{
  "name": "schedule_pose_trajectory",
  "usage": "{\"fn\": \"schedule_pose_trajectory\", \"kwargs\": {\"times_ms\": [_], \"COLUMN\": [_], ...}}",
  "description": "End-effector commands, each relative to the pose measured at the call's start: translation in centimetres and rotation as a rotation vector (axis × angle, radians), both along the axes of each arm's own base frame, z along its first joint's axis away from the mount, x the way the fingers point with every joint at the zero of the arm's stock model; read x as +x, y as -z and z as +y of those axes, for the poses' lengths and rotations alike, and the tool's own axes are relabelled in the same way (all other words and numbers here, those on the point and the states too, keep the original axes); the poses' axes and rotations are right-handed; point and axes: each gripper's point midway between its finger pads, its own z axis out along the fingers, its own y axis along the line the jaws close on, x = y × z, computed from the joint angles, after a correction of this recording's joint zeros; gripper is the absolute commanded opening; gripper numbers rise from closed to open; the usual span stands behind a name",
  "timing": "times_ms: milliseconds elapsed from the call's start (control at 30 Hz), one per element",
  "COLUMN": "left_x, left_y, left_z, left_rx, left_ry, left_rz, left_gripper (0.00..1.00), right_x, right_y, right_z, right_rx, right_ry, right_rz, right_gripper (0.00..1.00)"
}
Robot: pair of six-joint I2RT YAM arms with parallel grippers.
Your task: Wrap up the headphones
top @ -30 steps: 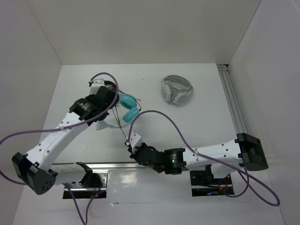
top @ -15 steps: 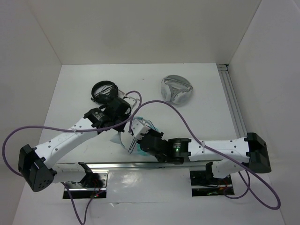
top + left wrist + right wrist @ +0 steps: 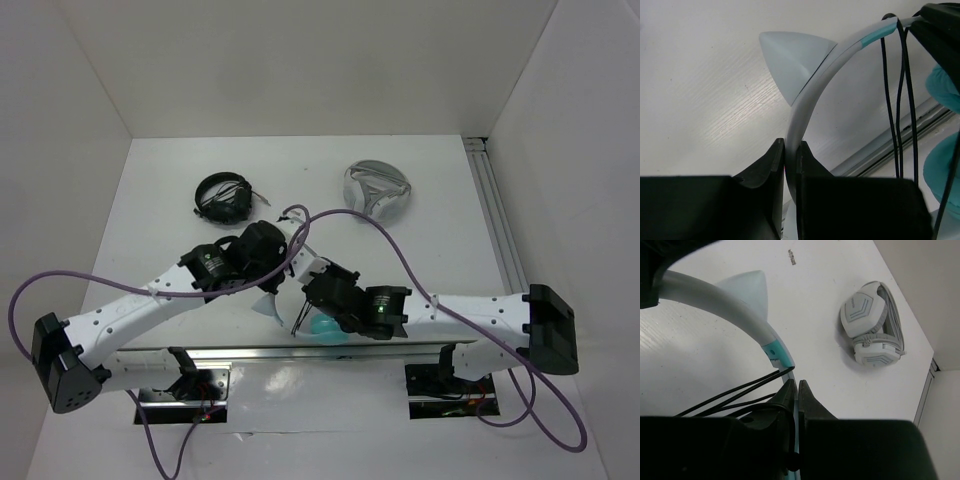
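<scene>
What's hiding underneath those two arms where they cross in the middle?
The teal headphones: from above, one ear cup, a pale pointed tip and black cable strands peek out. The left arm and right arm cover the rest, including most of the headband.

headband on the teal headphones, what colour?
Pale whitish-blue headband, with a short teal segment toward one end; clearest in the left wrist view.

Top external view high behind the arm bases, looking down over the whole tabletop [image 3: 455, 230], left wrist view close past its own fingers [image 3: 767, 165] onto the pale headband [image 3: 805, 105], right wrist view equally close, sharing that headband, plus the grey-and-white headphones [image 3: 872, 325] with the top view
</scene>
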Motion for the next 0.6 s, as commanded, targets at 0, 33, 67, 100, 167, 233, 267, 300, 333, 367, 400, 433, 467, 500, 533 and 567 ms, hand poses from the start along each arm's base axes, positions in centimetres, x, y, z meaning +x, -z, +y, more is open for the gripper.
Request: {"fn": "schedule_pose_trajectory", "kwargs": {"times_ms": [0, 33, 67, 100, 167, 233, 267, 300, 333, 367, 400, 433, 467, 500, 533, 567], "left_x": [-3.3, -3.4, -3.6, -3.8, -4.2, -4.2, -4.2, -4.3, -4.1, -4.1, -4.0, -4.0, -4.0, -3.8, -3.8, -3.8], "left_y": [-0.3, 0.1, -0.1, -0.1, 0.0, 0.0, 0.0, 0.1, -0.2, 0.0, 0.2, 0.5, 0.7, 0.7, 1.0, 1.2], "left_z": [-0.3, -0.2, 0.1, -0.1, 0.5, 0.5, 0.5, 0.6, 0.6, 0.5, 0.8, 0.8, 0.7, 0.9, 0.8, 0.8], "left_rx": [-0.037, -0.036, -0.036, -0.042, -0.029, -0.029, -0.029, -0.022, -0.023, -0.020, -0.007, 0.002, 0.010, 0.016, 0.024, 0.028], "left_ry": [0.111, 0.101, 0.101, 0.109, 0.108, 0.108, 0.108, 0.108, 0.102, 0.093, 0.085, 0.084, 0.084, 0.077, 0.076, 0.069], "left_rz": [0.051, 0.062, 0.062, 0.069, 0.082, 0.082, 0.082, 0.088, 0.075, 0.087, 0.086, 0.094, 0.101, 0.094, 0.101, 0.112], "left_gripper": [0.00, 0.00, 0.00, 0.00, 0.00, 0.00, 0.00, 0.00, 0.00, 0.00, 0.00, 0.00, 0.00, 0.00, 0.00, 0.00], "right_x": [2.3, 2.5, 2.7, 2.8, 3.5, 3.9, 4.0, 4.4, 4.6, 4.6, 4.9, 5.3, 5.7, 6.0, 6.1, 6.2], "right_y": [-1.6, -1.5, -1.4, -1.5, -1.1, -1.0, -0.5, -0.8, -0.4, 0.0, 0.1, 0.4, 1.1, 0.8, 1.5, 1.8], "right_z": [-2.7, -2.8, -3.0, -2.8, -3.0, -2.7, -2.6, -2.7, -2.7, -2.2, -2.5, -2.7, -3.0, -2.9, -3.1, -2.7], "right_rx": [0.036, 0.038, 0.040, 0.050, 0.038, 0.043, 0.036, 0.046, 0.027, 0.019, 0.020, 0.007, -0.007, 0.004, -0.018, -0.014], "right_ry": [0.134, 0.136, 0.138, 0.139, 0.141, 0.137, 0.131, 0.137, 0.134, 0.116, 0.123, 0.131, 0.135, 0.135, 0.125, 0.102], "right_rz": [-0.060, -0.054, -0.047, -0.050, -0.040, -0.028, -0.015, -0.014, -0.007, 0.009, 0.013, 0.025, 0.045, 0.049, 0.069, 0.096], "right_gripper": [0.01, 0.02, 0.02, 0.06, 0.16, 0.20, 0.24, 0.25, 0.27, 0.30, 0.33, 0.35, 0.36, 0.36, 0.37, 0.37]}}
